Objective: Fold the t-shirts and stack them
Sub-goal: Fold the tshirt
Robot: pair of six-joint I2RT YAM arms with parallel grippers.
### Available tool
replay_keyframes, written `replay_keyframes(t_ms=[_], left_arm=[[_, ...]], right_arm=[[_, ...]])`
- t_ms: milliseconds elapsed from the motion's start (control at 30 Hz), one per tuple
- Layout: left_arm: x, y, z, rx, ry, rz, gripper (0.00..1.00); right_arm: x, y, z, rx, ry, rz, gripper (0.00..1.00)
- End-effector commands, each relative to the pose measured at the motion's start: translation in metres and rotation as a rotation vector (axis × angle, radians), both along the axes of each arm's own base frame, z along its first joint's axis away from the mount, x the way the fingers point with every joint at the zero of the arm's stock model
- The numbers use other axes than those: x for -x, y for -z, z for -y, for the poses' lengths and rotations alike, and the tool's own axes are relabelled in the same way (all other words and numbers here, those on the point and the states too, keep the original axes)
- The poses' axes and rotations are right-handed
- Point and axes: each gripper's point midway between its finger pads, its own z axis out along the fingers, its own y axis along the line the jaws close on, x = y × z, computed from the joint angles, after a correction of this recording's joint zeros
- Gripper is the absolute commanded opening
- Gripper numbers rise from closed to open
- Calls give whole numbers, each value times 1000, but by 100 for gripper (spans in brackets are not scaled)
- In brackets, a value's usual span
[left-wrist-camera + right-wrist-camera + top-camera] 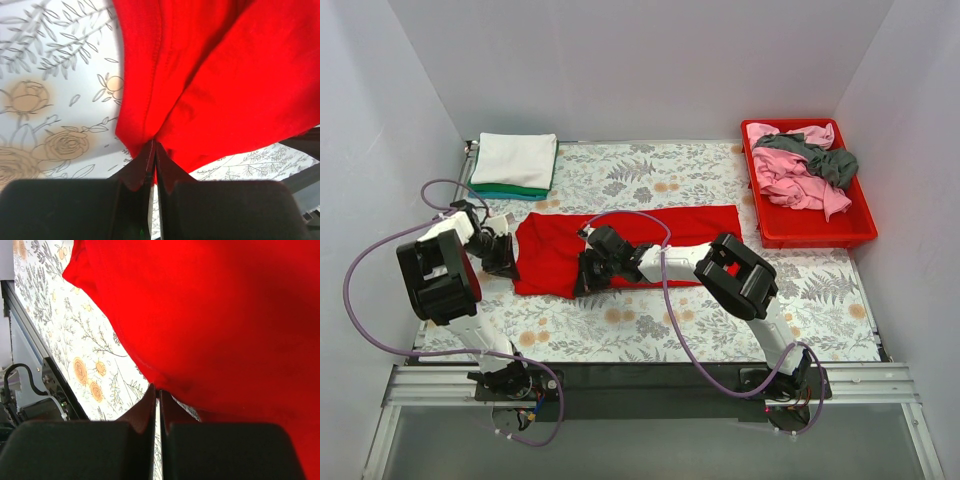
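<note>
Left fingers (pixel 137 172) are clenched tip to tip on a bunched corner of the red t-shirt (pixel 640 240), at its left end; in the left wrist view the cloth fans up and away from the pinch, with a stitched hem running along the fold. Right fingers (pixel 142 410) are pressed together too, nipping the shirt's near hem some way in from that left end, and the right arm reaches low across the cloth to get there. The red t-shirt lies as a long band across the middle of the table (pixel 620 325), its right end flat and its left part gathered between the two grips.

Between the shirt's near edge and the table's front rail runs a broad strip of bare floral cover. More bare cover shows beyond the shirt's far edge.

At the far left corner sits a folded stack, a white t-shirt (pixel 515 158) on top of a green t-shirt (pixel 510 188), only a small gap from the red one. At the far right, a red plastic tray (pixel 815 232) holds a crumpled pink t-shirt (pixel 790 182) with a dark grey t-shirt (pixel 828 158) tangled over it. White walls close in on the left, far and right sides.
</note>
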Motion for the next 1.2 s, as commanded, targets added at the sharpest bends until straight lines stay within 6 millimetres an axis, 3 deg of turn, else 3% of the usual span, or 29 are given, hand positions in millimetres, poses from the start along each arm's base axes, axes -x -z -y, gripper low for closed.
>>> replay_keyframes(t_ms=[0, 267, 667, 833, 933, 1167], left_arm=[[-25, -30, -16, -75, 3, 130, 0], [-36, -45, -16, -72, 12, 172, 0], [-55, -71, 3, 17, 35, 228, 0], [-73, -87, 6, 42, 37, 273, 0], [-87, -95, 11, 54, 46, 302, 0], [-123, -95, 31, 105, 63, 306, 0]], right_arm=[[-4, -38, -14, -80, -11, 45, 1], [-11, -48, -15, -103, -5, 45, 1], [-32, -83, -15, -184, -5, 35, 1], [-44, -87, -8, -193, 5, 37, 1], [-64, -91, 0, -207, 15, 58, 1], [-93, -87, 16, -263, -13, 54, 1]])
